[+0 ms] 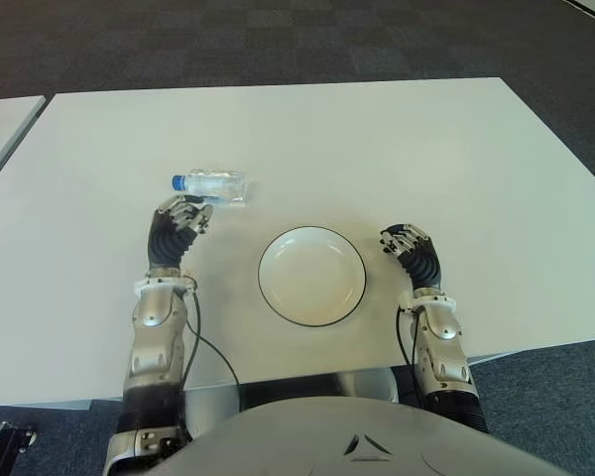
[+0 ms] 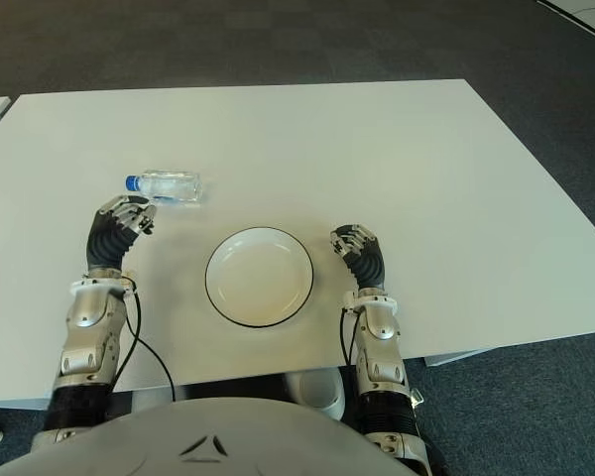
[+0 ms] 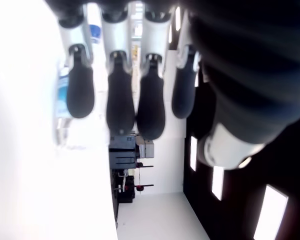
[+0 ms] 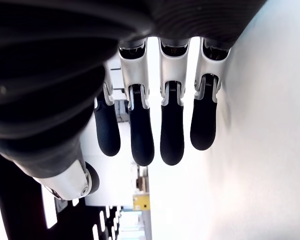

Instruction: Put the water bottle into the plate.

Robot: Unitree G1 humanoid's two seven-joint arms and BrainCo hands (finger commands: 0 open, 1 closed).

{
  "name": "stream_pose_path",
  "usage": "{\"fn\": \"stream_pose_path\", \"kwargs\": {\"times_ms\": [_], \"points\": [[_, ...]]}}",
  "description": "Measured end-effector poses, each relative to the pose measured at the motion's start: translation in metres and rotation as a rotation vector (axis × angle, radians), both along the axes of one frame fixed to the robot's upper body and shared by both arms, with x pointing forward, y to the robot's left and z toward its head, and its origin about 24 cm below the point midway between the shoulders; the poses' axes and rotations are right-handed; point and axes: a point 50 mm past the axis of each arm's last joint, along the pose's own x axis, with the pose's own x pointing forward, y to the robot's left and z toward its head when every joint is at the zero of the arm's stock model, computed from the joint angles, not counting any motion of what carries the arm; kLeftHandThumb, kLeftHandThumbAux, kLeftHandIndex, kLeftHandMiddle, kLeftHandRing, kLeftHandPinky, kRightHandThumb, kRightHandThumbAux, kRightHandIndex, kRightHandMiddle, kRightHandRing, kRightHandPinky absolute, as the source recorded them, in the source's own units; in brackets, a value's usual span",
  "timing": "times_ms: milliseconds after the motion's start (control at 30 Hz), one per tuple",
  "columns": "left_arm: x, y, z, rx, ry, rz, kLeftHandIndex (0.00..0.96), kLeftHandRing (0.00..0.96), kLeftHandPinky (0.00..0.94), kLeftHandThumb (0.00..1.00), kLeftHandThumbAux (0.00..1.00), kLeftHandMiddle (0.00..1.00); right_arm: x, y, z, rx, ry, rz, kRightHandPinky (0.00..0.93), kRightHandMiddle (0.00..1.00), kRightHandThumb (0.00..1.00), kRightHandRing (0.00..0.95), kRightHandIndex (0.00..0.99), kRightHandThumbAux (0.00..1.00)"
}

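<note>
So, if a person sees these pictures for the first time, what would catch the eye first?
Probably the white plate with its dark rim, empty, near the front edge of the white table between the two hands. Next, the clear water bottle with a blue cap, lying on its side, beyond the plate and to its left. The left hand is just short of the bottle, fingers mostly closed; the right hand shows to the right of the plate.
</note>
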Motion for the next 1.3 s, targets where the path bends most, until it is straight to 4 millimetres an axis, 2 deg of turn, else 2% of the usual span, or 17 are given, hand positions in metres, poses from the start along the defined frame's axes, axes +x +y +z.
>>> {"fn": "stream_pose_path", "kwargs": {"times_ms": [233,367,500,533,567,667,833,867,967,1167,1300], "points": [[0.019,0.010,0.029,0.292,-0.108,0.069,0.432,0.590,0.573,0.705,0.716,0.622,0.002,0.000,0.001,0.000,-0.005,-0.003,0.481,0.461,0.709,0.465,0.421,0.735],[0.026,0.011,0.038,0.477,-0.141,0.084,0.431,0.586,0.577,0.706,0.718,0.611,0.002,0.000,0.001,0.000,-0.006,-0.006,0.482,0.461,0.708,0.465,0.421,0.735],[0.033,0.012,0.044,0.653,-0.151,0.066,0.426,0.552,0.529,0.705,0.719,0.558,0.002,0.000,0.001,0.000,-0.006,-0.006,0.479,0.462,0.709,0.465,0.421,0.735],[0.036,0.013,0.045,0.689,-0.150,0.057,0.424,0.524,0.503,0.704,0.719,0.526,0.002,0.000,0.001,0.000,-0.006,-0.006,0.479,0.462,0.709,0.465,0.421,0.735],[0.038,0.014,0.046,0.716,-0.150,0.051,0.419,0.455,0.441,0.703,0.718,0.458,0.003,0.000,0.001,0.000,-0.006,-0.006,0.479,0.462,0.709,0.465,0.421,0.735],[0.048,0.017,0.049,0.814,-0.134,0.014,0.413,0.357,0.347,0.701,0.717,0.362,0.003,0.000,0.001,-0.001,-0.005,-0.007,0.479,0.461,0.709,0.465,0.421,0.735],[0.062,0.024,0.055,0.929,-0.104,-0.040,0.406,0.256,0.251,0.699,0.715,0.263,0.003,-0.001,0.001,-0.001,-0.005,-0.009,0.478,0.462,0.709,0.465,0.421,0.735],[0.065,0.025,0.054,0.949,-0.095,-0.052,0.314,0.230,0.230,0.641,0.704,0.235,0.002,-0.001,0.001,-0.001,-0.004,-0.010,0.478,0.462,0.710,0.465,0.421,0.735],[0.075,0.025,0.050,0.999,-0.062,-0.090,0.186,0.173,0.174,0.573,0.671,0.180,0.002,-0.002,0.001,-0.001,-0.004,-0.012,0.479,0.463,0.710,0.466,0.421,0.735],[0.090,0.018,0.038,1.088,-0.027,-0.177,0.060,0.075,0.046,0.564,0.579,0.084,0.003,-0.002,0.001,-0.002,-0.004,-0.016,0.483,0.465,0.710,0.468,0.421,0.735],[0.098,0.012,0.032,1.161,-0.037,-0.239,0.019,0.021,0.009,0.580,0.494,0.033,0.003,-0.003,0.001,-0.003,-0.005,-0.016,0.478,0.465,0.711,0.467,0.422,0.735]]}}
